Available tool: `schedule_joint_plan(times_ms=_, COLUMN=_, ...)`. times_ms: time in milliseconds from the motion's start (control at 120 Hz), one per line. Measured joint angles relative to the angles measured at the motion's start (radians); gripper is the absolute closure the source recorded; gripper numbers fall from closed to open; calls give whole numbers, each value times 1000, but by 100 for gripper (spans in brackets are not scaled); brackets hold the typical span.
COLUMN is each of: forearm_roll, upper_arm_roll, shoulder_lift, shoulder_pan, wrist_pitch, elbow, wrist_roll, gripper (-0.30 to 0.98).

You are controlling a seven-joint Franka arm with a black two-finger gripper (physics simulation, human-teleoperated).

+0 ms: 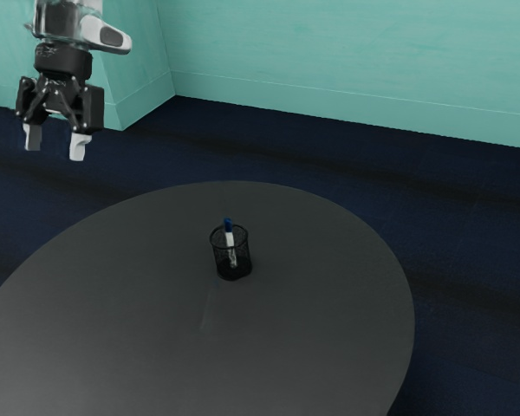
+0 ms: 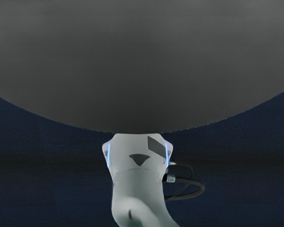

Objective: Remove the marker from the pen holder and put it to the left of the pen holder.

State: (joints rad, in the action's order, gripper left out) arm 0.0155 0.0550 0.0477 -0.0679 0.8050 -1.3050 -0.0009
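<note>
At the exterior view's left, the arm [image 1: 61,24] hung down with its gripper [image 1: 55,144] up in the air, seen past the rounded edge of the table [image 1: 113,303]. The two fingers stood well apart and had hold of nothing. Pale green walls [image 1: 329,52] rose behind, with a corner not far from the gripper, and dark blue floor [image 1: 459,191] lay between them and the table.

Farther right, toward the table's far side, stood the pen holder [image 1: 217,258], an upright black mesh cup. The marker [image 1: 230,232] was inside it, near upright, its blue end poking above the rim and its white body seen through the mesh. The cup's wall stood around the lower part of the marker; the way in from above was open. Dark tabletop spread around the cup on all sides, widest toward the camera and shorter to the far edge. At the right, the table's edge curved down to more floor.

The wrist view took in the tabletop's curved edge, the arm's pale base [image 2: 137,158] just past it, and a black cable [image 2: 197,189] looping beside the base.
</note>
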Motion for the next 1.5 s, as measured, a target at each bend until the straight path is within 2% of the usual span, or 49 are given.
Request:
schedule_joint_plan(times_ms=142, forearm_roll=3, upper_arm_roll=4, shoulder_lift=26, shoulder_pan=-15, wrist_pitch=248, elbow=-31, wrist_roll=-3, gripper=0)
schedule_joint_plan(times_ms=250, forearm_roll=39, upper_arm_roll=45, shoulder_lift=170, shoulder_pan=-15, wrist_pitch=438, elbow=-16, wrist_roll=22, gripper=0)
schedule_joint_plan(times_ms=367, forearm_roll=87, upper_arm_roll=115, shoulder_lift=298, shoulder_pan=-17, wrist_pitch=697, elbow=-16, wrist_roll=158, gripper=0)
schedule_joint_plan(times_ms=442, forearm_roll=107, upper_arm_roll=296, shoulder_lift=384, shoulder_pan=-136, wrist_pitch=851, elbow=-19, wrist_roll=262, gripper=0)
schedule_joint_plan(times_ms=500, forearm_roll=116, upper_arm_roll=403, shoulder_lift=447, shoulder_pan=-211, wrist_pitch=943, elbow=-20, wrist_roll=348, gripper=1)
schedule_joint_plan(times_ms=533, forearm_roll=118, upper_arm_roll=500, shoulder_lift=495, shoulder_pan=-284, wrist_pitch=986, elbow=-21, wrist_roll=400, gripper=1)
schedule_joint_plan(times_ms=583, forearm_roll=94, upper_arm_roll=660, shoulder_lift=569, shoulder_pan=-402, wrist_pitch=1043, elbow=-32, wrist_roll=477, gripper=2)
schedule_joint_plan(times_ms=650, forearm_roll=55, upper_arm_roll=784, shoulder_lift=613, shoulder_pan=-515, wrist_pitch=1106, elbow=-93, wrist_roll=570, gripper=3)
schedule_joint_plan(times_ms=792, forearm_roll=-107, upper_arm_roll=1160, shoulder_lift=631, shoulder_pan=-888, wrist_pitch=1251, elbow=-379, wrist_roll=750, gripper=5)
schedule_joint_plan(times_ms=833, forearm_roll=-166, upper_arm_roll=1220, shoulder_lift=658, shoulder_pan=-945, wrist_pitch=1291, elbow=-434, wrist_roll=799, gripper=6)
schedule_joint_plan(times_ms=892, forearm_roll=-284, upper_arm_roll=1292, shoulder_lift=737, shoulder_pan=-991, wrist_pitch=1340, elbow=-476, wrist_roll=862, gripper=8)
schedule_joint_plan(times_ms=983, forearm_roll=-427, upper_arm_roll=1332, shoulder_lift=811, shoulder_pan=-1012, wrist_pitch=1401, elbow=-492, wrist_roll=950, gripper=10)
schedule_joint_plan(times_ms=1092, forearm_roll=-507, upper_arm_roll=1334, shoulder_lift=849, shoulder_pan=-1016, wrist_pitch=1447, elbow=-508, wrist_roll=1035, gripper=17)
schedule_joint_plan(times_ms=1208, forearm_roll=-541, upper_arm_roll=1309, shoulder_lift=866, shoulder_pan=-1017, wrist_pitch=1483, elbow=-532, wrist_roll=1101, gripper=21)
schedule_joint_plan(times_ms=1367, forearm_roll=-557, upper_arm_roll=1286, shoulder_lift=882, shoulder_pan=-1013, wrist_pitch=1515, elbow=-543, wrist_roll=1162, gripper=26)
schedule_joint_plan(times_ms=1500, forearm_roll=-559, upper_arm_roll=1263, shoulder_lift=888, shoulder_pan=-1009, wrist_pitch=1532, elbow=-538, wrist_roll=1179, gripper=42)
